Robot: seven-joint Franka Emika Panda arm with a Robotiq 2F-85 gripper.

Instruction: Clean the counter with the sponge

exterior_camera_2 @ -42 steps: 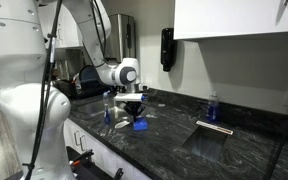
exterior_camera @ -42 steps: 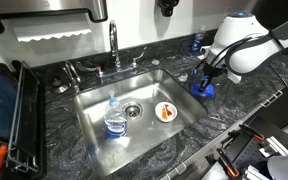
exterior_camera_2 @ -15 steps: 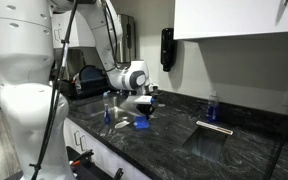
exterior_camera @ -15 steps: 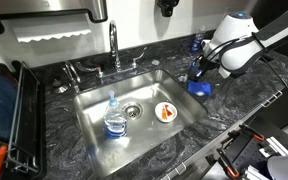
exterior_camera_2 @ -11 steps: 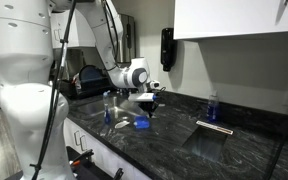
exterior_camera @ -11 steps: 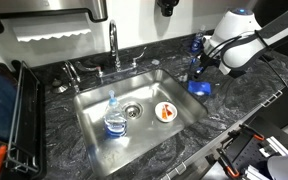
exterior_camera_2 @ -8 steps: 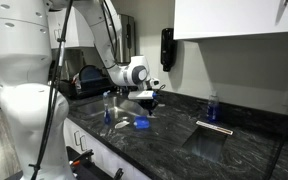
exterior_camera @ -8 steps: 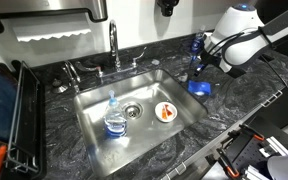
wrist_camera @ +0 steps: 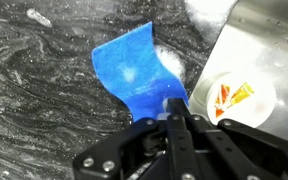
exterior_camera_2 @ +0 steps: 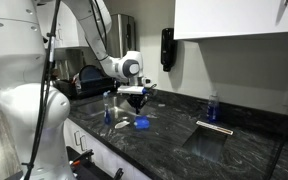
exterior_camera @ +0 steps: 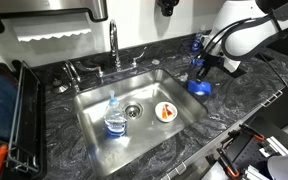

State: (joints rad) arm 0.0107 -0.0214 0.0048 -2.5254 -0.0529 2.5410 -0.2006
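Sponge, in an exterior view: the blue sponge [exterior_camera: 199, 86] lies on the marbled counter [exterior_camera: 246, 108], just beside the sink [exterior_camera: 149, 140] rim, on the side away from the dish rack [exterior_camera: 6, 110]
Gripper, same view: the gripper [exterior_camera: 205, 70] hangs close over the sponge; the fingers are too small here to tell how they stand
Sink, same view: a clear bottle [exterior_camera: 114, 118] stands upright in the basin near the drain, and a small white plate [exterior_camera: 165, 111] with something orange lies beside it; the faucet [exterior_camera: 114, 45] rises behind
Sponge, in an exterior view: the sponge [exterior_camera_2: 142, 124] rests flat on the counter [exterior_camera_2: 174, 152], close to the sink [exterior_camera_2: 212, 135]
Gripper, same view: the gripper [exterior_camera_2: 134, 99] points down above the sponge and holds nothing
Sponge, wrist view: the sponge [wrist_camera: 134, 68] lies on the counter [wrist_camera: 44, 95], its near end bowed upward, close to the sink [wrist_camera: 274, 40] edge
Gripper, wrist view: the gripper [wrist_camera: 174, 108] comes in from the bottom; the fingers [wrist_camera: 182, 122] are drawn tight together with the sponge lying free below them
Plate, wrist view: the plate [wrist_camera: 229, 95] sits inside the steel basin
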